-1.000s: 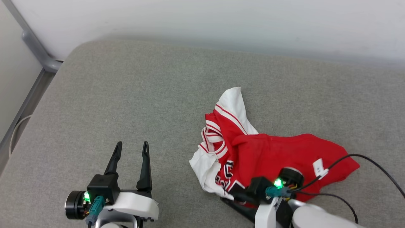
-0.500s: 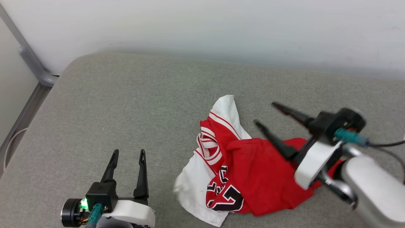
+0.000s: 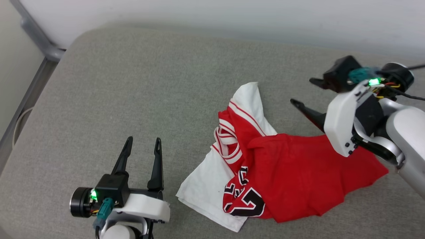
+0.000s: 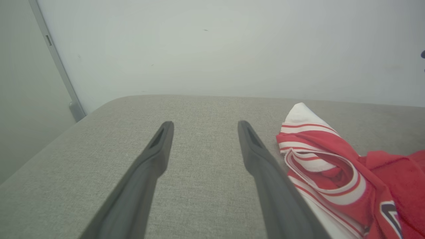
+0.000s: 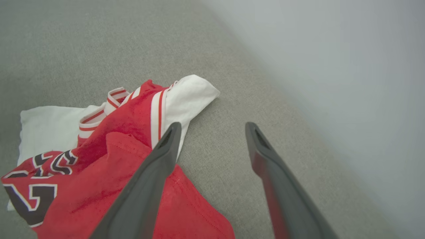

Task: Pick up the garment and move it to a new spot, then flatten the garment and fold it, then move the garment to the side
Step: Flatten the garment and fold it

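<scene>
Since the earlier frames the right claw [image 3: 301, 90] has risen off the garment [image 3: 292, 172] and swung to the far right. It now hangs over the bare surface [image 3: 132, 83] just beyond the cloth's far right edge. The head camera has also shifted, so some of the apparent change in position is not motion.

**Claw state**
- Right claw: fingers apart, holding nothing. In the right wrist view grey fabric shows between them.
- Left claw [image 3: 144, 138]: fingers apart, empty, at the near left, beside the garment's white sleeve but not touching it.

**Garment position**
The garment lies on the surface right of centre, between the two claws. One white sleeve points far, and the other is spread at the near left. The red body is doubled over itself toward the right, and the black lettering is partly covered at the near edge.

**Progress (judgement)**
- Pick-up and relocation look complete – the garment is released and at rest.
- Flattening is not yet done, since creases and an overlap remain.
- The fold and the move to the side remain.
</scene>
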